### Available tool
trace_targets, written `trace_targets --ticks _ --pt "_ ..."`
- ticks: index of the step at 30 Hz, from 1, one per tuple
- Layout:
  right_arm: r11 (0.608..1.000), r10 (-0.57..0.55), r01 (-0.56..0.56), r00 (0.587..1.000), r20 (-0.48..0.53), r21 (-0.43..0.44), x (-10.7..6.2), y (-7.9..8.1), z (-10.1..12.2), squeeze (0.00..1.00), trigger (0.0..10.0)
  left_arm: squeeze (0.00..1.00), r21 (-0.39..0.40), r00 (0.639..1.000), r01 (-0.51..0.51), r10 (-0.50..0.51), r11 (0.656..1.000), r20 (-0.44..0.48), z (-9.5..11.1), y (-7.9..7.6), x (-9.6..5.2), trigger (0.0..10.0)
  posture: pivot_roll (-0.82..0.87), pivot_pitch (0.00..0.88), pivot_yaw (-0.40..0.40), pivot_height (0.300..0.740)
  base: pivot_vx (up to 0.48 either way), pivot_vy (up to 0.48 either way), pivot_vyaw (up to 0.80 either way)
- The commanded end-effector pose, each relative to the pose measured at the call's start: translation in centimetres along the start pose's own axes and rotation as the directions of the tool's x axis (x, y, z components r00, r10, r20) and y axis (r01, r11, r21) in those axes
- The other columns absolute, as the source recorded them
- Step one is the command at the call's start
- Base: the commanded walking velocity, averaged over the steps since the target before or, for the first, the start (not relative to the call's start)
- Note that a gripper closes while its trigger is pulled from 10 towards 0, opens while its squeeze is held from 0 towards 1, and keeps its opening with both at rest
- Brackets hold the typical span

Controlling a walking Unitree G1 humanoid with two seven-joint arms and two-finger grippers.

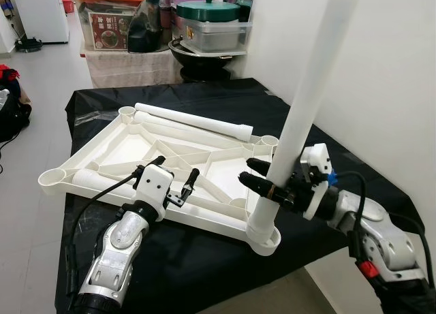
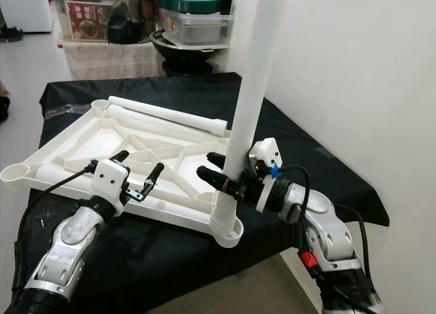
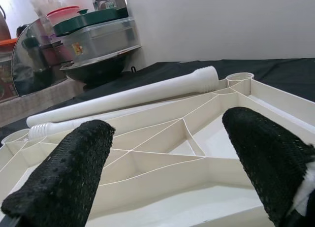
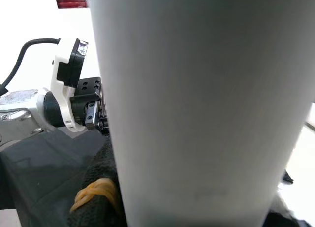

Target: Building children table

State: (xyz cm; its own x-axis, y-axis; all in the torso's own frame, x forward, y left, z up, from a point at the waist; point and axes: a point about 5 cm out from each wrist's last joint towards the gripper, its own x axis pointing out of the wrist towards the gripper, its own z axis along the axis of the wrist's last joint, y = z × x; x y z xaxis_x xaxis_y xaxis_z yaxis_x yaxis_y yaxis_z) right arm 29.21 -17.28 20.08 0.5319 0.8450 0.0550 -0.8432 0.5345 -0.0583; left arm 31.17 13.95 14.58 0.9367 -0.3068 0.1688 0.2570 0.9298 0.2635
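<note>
A white plastic table top [image 1: 122, 140] lies upside down on a black-covered table, with round sockets at its corners. A white table leg [image 1: 310, 89] stands nearly upright, leaning slightly, in the near right corner socket [image 1: 264, 238]. My right gripper [image 1: 253, 174] is shut on this leg low down, just above the socket; the leg [image 4: 197, 104] is very close in the right wrist view. A second leg [image 1: 194, 121] lies flat across the far side of the top. My left gripper [image 1: 176, 177] hovers open over the top's near edge, fingers [image 3: 69, 178] apart with nothing between.
The black cloth [image 1: 320, 133] covers the table, whose right corner ends near a white wall. Behind stands a shelf with a clear lidded box and green lid [image 1: 208, 11] and a black wok [image 1: 201, 55]. White floor [image 1: 27, 191] lies to the left.
</note>
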Motion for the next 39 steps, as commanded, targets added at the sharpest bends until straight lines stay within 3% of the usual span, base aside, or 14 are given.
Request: trace_targets --ticks 1,11,13,16,27,39 --pt "0.998 -0.018 0.023 0.996 -0.086 0.058 -0.9 0.0 -2.1 0.00 10.0 0.00 0.005 1.000 0.011 -0.011 1.000 0.000 -0.1 -0.2 0.2 10.0 0.04 0.000 -0.089 0.740 0.000 0.000 0.00" --pt "0.987 -0.115 0.124 0.990 -0.086 0.106 -2.3 -1.2 -3.0 0.00 10.0 0.00 0.004 1.000 0.017 -0.017 1.000 -0.001 -0.1 -0.3 0.2 10.0 0.04 0.000 -0.089 0.740 0.000 0.000 0.00" --pt "0.960 -0.206 0.214 0.977 -0.064 0.183 -3.3 -2.1 -3.8 0.00 10.0 0.00 0.004 1.000 0.019 -0.019 1.000 -0.003 -0.1 -0.3 0.2 10.0 0.05 0.000 -0.092 0.740 0.000 0.000 0.00" --pt "0.944 -0.227 0.233 0.972 -0.054 0.232 -3.3 -1.8 -4.4 0.00 10.0 0.00 0.006 1.000 0.018 -0.018 1.000 -0.005 -0.2 -0.3 0.2 10.0 0.05 0.000 -0.091 0.740 0.000 0.000 0.00" --pt "0.934 -0.169 0.184 0.983 -0.075 0.307 -2.0 -0.2 -6.5 0.00 10.0 0.00 0.012 1.000 0.026 -0.026 1.000 -0.007 -0.2 -0.3 0.3 10.0 0.06 0.000 -0.094 0.740 0.000 0.000 0.00" --pt "0.973 -0.040 0.074 0.987 -0.156 0.217 -0.3 -0.6 -6.1 0.00 10.0 0.00 0.010 1.000 0.024 -0.024 1.000 -0.007 -0.2 -0.7 0.3 10.0 0.08 0.000 -0.129 0.740 0.000 0.000 0.00"
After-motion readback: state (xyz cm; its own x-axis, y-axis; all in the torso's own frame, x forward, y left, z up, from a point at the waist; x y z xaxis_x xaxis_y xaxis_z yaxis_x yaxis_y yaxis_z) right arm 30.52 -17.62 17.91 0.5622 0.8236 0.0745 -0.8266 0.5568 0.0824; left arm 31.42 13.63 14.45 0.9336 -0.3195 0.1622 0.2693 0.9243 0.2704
